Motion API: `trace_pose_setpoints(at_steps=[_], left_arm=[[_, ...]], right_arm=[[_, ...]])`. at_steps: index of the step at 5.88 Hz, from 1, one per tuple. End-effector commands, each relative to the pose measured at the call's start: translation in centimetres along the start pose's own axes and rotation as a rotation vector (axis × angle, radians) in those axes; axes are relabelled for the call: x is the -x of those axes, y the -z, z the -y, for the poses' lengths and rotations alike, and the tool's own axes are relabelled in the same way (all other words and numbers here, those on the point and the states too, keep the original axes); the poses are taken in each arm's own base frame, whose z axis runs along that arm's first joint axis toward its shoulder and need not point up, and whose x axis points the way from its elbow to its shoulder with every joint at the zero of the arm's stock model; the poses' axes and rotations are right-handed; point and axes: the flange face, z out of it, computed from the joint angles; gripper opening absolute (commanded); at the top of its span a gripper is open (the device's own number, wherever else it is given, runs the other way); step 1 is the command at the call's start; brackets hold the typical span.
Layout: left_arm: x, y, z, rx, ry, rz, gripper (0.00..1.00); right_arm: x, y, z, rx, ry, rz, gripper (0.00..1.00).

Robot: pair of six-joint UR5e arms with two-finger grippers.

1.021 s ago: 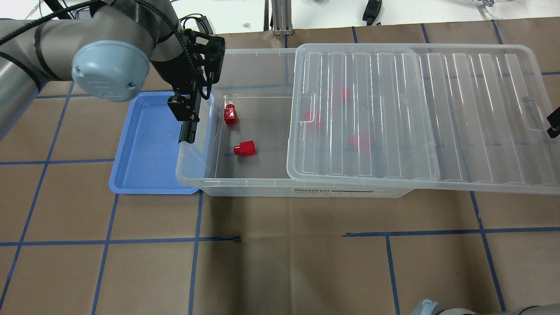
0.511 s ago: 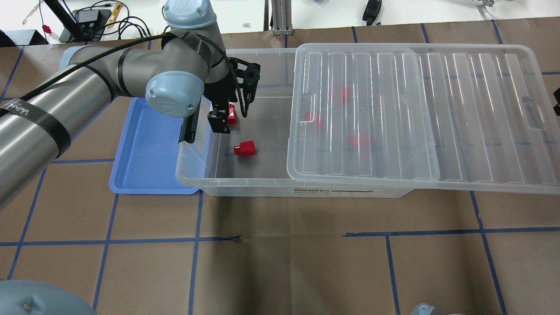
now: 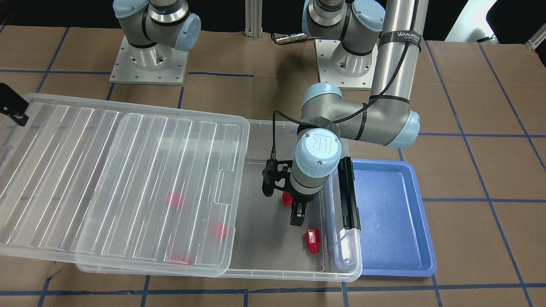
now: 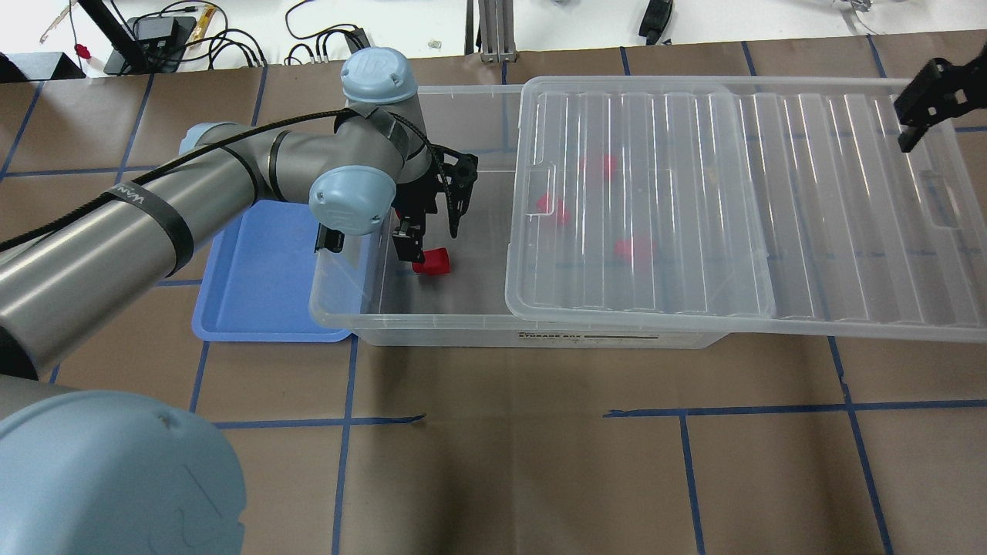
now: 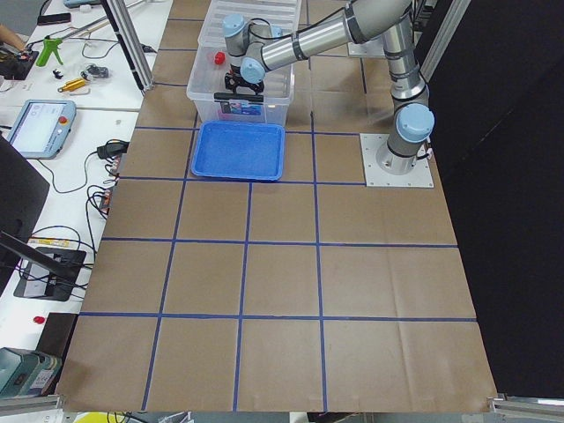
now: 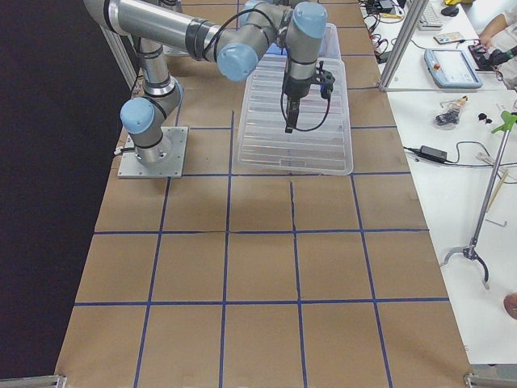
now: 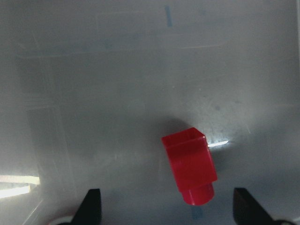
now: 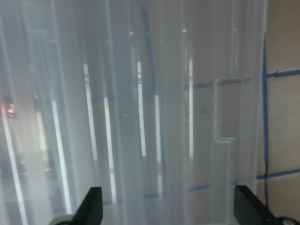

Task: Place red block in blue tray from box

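Observation:
A clear storage box (image 4: 432,327) has its lid (image 4: 694,193) slid aside, so its left end is uncovered. One red block (image 4: 433,262) shows on the uncovered floor, and the front view shows a second one (image 3: 313,241). My left gripper (image 4: 429,240) is open inside the box, above these blocks. In its wrist view a red block (image 7: 190,171) lies just ahead of the spread fingertips, untouched. The blue tray (image 4: 262,262) lies against the box's left end and holds nothing. My right gripper (image 4: 925,100) is open and empty above the lid's far right corner.
Three more red blocks show dimly through the lid (image 4: 554,208). The lid overhangs the box to the right. A black clip (image 4: 330,239) sits on the box wall next to the tray. The table is brown paper with blue tape lines.
My left gripper moved from over the tray-side box wall into the box and then toward the nearer red block. My right gripper moved from the view's right edge up toward the lid's far corner.

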Motion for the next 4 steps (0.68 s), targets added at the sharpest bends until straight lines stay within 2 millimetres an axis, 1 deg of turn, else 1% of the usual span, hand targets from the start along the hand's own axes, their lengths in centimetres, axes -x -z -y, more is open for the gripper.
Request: trace_pose_setpoints(at_steps=[1,2,3,4], left_arm=[[-0.2,-2.6,0.0,-0.001,0.000,-0.008,0.90],[-0.2,-3.1,0.1,0.000,-0.001,-0.018,0.51],[0.0,-2.9,0.1,-0.001,0.000,-0.008,0.20],[0.0,-2.1,0.0,-0.001,0.000,0.006,0.19]], right_arm=[[10.1,2.8,-1.8,-0.011,-0.088,0.055,1.00],[14.5,2.8,-2.9,-0.007,-0.104,0.054,1.00],[16.0,2.4,-3.2,0.000,-0.099,0.052,1.00],[16.0,1.8,-3.3,0.012,-0.087,0.050,1.00]])
